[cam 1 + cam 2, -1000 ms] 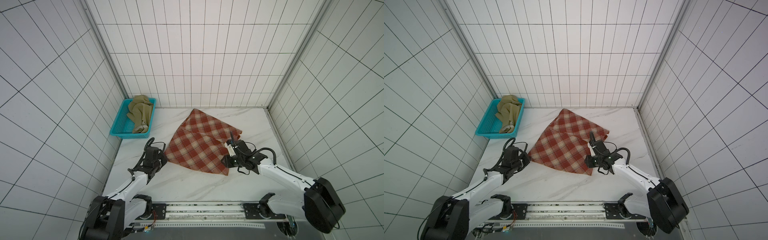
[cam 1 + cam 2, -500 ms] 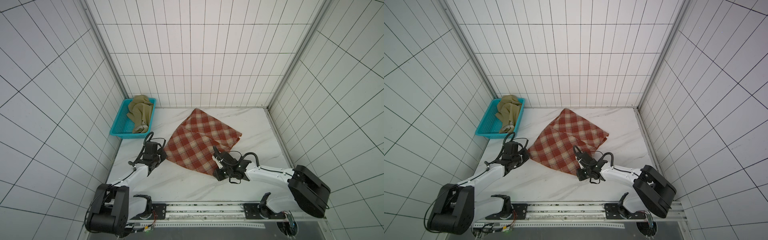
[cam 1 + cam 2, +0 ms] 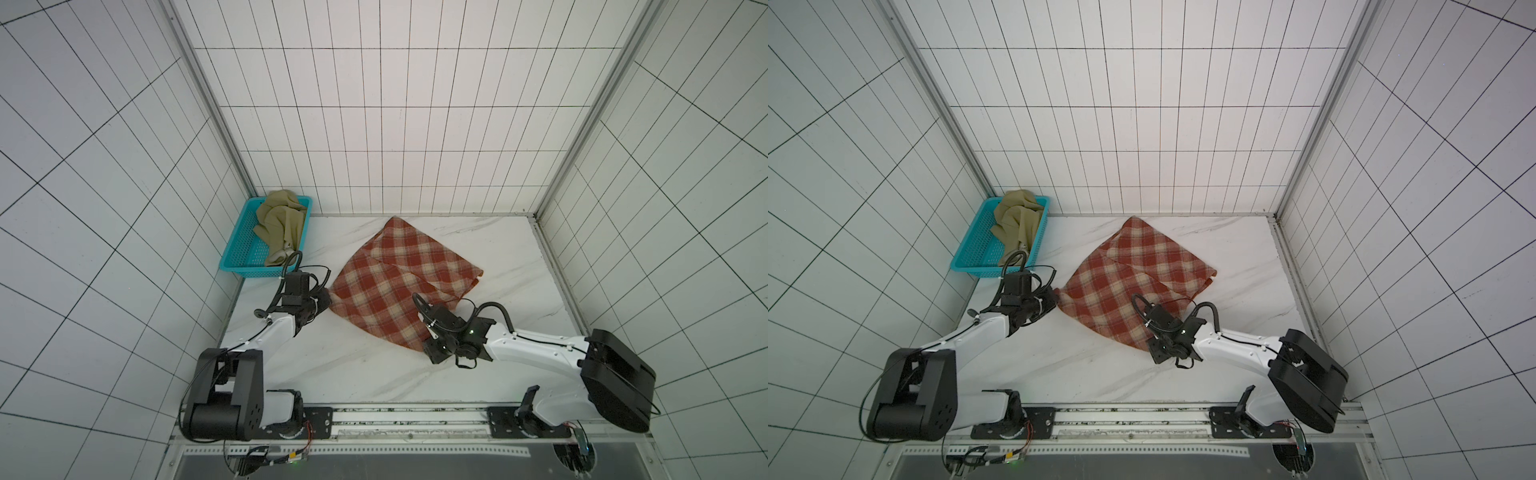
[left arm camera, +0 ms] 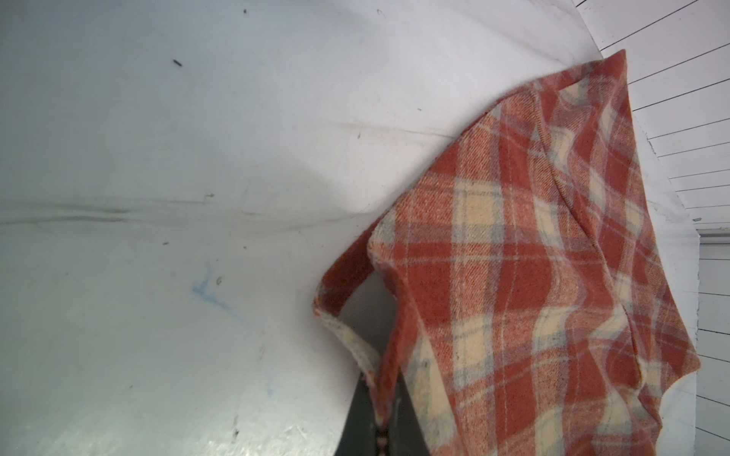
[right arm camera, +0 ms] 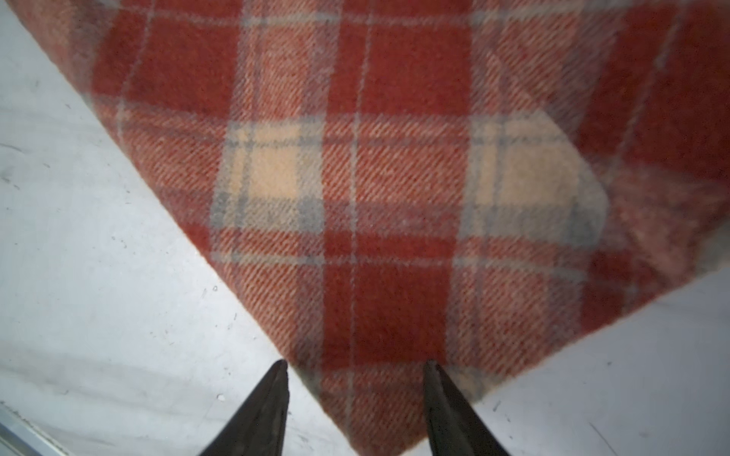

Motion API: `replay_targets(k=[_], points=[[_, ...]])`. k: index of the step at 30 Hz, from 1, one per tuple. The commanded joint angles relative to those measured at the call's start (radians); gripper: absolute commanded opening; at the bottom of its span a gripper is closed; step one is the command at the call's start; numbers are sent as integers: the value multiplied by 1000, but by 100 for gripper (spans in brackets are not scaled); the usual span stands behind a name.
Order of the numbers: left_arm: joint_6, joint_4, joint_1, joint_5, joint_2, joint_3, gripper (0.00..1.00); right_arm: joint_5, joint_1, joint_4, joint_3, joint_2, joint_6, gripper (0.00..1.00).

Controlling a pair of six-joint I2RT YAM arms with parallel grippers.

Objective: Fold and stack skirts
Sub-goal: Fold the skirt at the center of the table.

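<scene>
No readable text, label or number anywhere

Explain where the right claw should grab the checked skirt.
The near corner of the plaid skirt, approached from the robot's side. In the right wrist view it points between the open jaws of the right gripper and lies flat on the table, so probably slide one jaw underneath.

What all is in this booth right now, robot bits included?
plaid skirt: one, rust-red and cream, spread mid-table.
olive-khaki skirt: one, crumpled in the basket.
basket: one, teal plastic, table's far left corner.
table: one, white marbled, under everything.
walls: three, white tiled, around the table.
left gripper: one, black, shut on the plaid skirt's left corner.
right gripper: one, black, open astride the plaid skirt's near corner.
</scene>
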Motion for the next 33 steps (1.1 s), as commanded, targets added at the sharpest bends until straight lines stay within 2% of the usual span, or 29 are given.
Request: replay_targets(k=[1, 12, 23, 33], points=[[25, 22, 7, 21, 17, 18, 0, 92, 42, -75, 75, 5, -44, 56], [32, 21, 13, 32, 29, 20, 0, 190, 135, -54, 83, 67, -74, 56], [40, 20, 24, 46, 35, 31, 0, 291, 155, -23, 74, 115, -69, 53], [39, 20, 28, 55, 40, 37, 0, 303, 168, -14, 62, 139, -83, 48]])
